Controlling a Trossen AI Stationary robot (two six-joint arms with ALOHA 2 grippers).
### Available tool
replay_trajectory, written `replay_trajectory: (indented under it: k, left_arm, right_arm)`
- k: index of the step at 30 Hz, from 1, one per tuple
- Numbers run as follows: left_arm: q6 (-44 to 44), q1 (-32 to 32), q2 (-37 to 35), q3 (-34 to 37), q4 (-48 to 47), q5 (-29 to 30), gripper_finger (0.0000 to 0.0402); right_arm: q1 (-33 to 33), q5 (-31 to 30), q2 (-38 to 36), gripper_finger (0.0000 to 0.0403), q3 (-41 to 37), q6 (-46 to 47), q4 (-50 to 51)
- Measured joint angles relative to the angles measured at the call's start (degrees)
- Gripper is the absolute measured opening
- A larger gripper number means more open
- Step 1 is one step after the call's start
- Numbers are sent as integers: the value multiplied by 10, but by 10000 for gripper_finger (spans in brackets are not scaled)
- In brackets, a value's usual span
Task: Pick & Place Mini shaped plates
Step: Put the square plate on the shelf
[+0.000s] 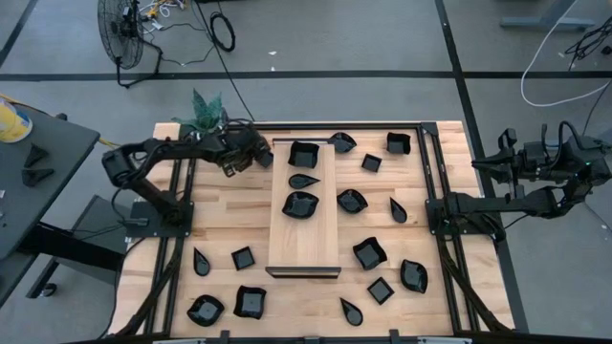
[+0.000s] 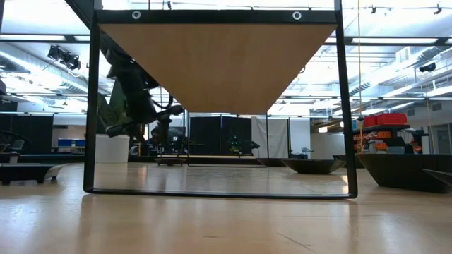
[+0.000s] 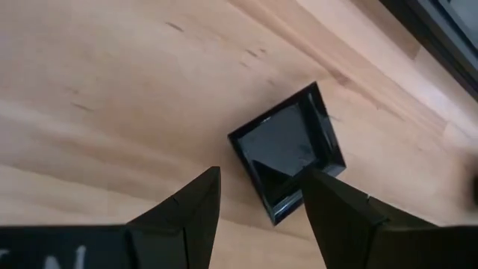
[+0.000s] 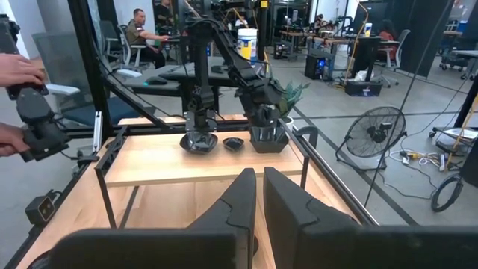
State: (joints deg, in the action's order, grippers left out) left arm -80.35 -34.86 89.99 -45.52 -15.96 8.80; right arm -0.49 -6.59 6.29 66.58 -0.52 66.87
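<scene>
A small glossy black square plate [image 3: 287,149] lies flat on the bare wooden table top. My left gripper [image 3: 261,173] hovers over it, open, with one finger on either side of the plate's nearest corner. I cannot tell that either finger touches it. In the high view my left gripper [image 1: 251,155] is at the table's far left, beside the raised board, and hides this plate. Several more black mini plates [image 1: 369,253] lie scattered on the table. My right gripper [image 4: 259,179] waits shut and holds nothing, raised at the table's right edge [image 1: 483,162].
A long pale wooden board [image 1: 304,239] stands raised mid-table and carries three black plates [image 1: 304,153]. A potted green plant [image 1: 206,113] stands just behind the left arm. Dark frame rails [image 1: 182,191] line the table's sides. A person's hands [image 4: 22,97] show beyond the table.
</scene>
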Motion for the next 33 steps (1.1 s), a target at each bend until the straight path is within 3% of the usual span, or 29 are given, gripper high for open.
replay_trajectory:
  k: [10,17,25,33]
  left_arm:
    - [0,-13,39,-36,-14,-40,193]
    - [-14,-12,39,-36,-59,-36,193]
    - [-19,-7,43,-36,-54,-15,193]
    - [-46,2,72,-46,-54,-29,193]
  right_arm:
    - [0,0,0,34,0,0,0]
    - [0,0,0,34,0,0,0]
    - [0,0,0,34,0,0,0]
    - [0,0,0,34,0,0,0]
